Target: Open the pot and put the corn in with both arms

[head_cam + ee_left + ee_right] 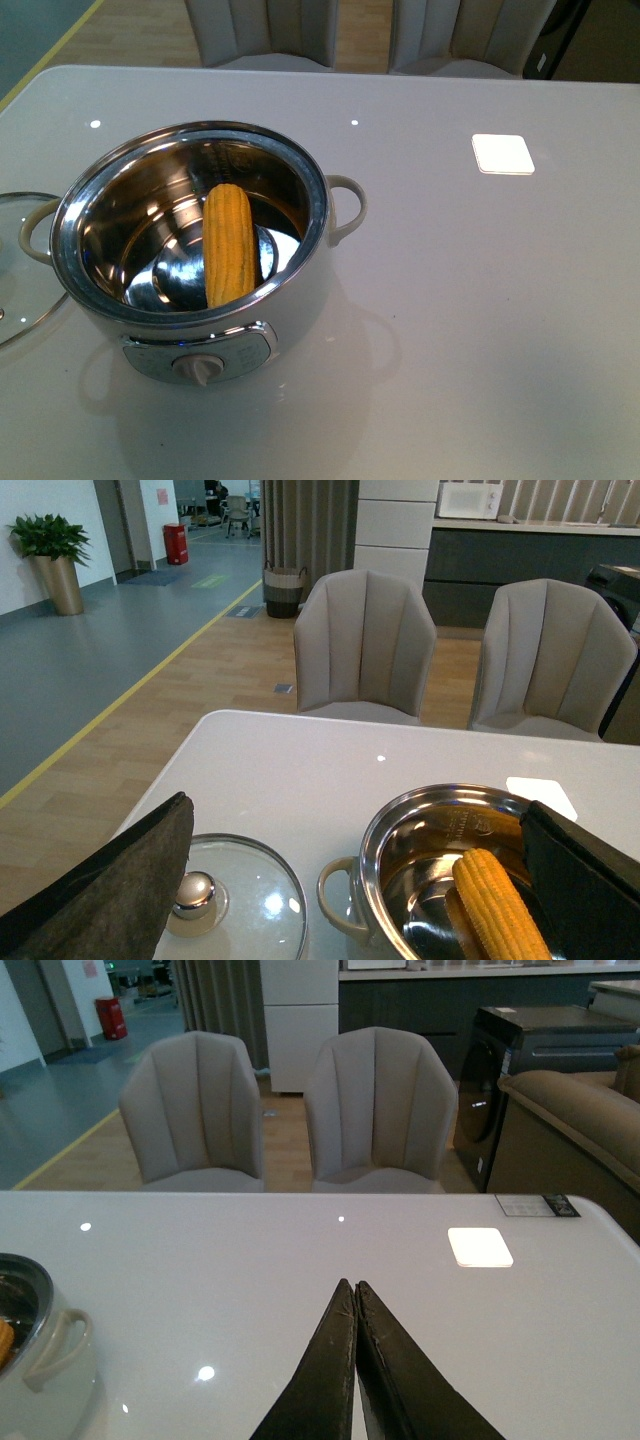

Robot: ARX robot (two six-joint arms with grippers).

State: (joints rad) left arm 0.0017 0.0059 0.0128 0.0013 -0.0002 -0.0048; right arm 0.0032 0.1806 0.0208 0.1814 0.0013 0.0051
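The tabletop point(470, 330) carries the pot point(190, 240), which stands open just below and ahead of the left tool point(350, 880), whose fingers are spread wide and empty. The glass lid point(240, 890) lies flat under that tool's other finger, touching or nearly touching the pot's handle. The corn point(229, 245) leans inside the steel bowl. The right tool point(355, 1360) is pinched closed on nothing, with the pot well off to its side. The task looks finished; the left tool is already back and clear of the rim and the lid.
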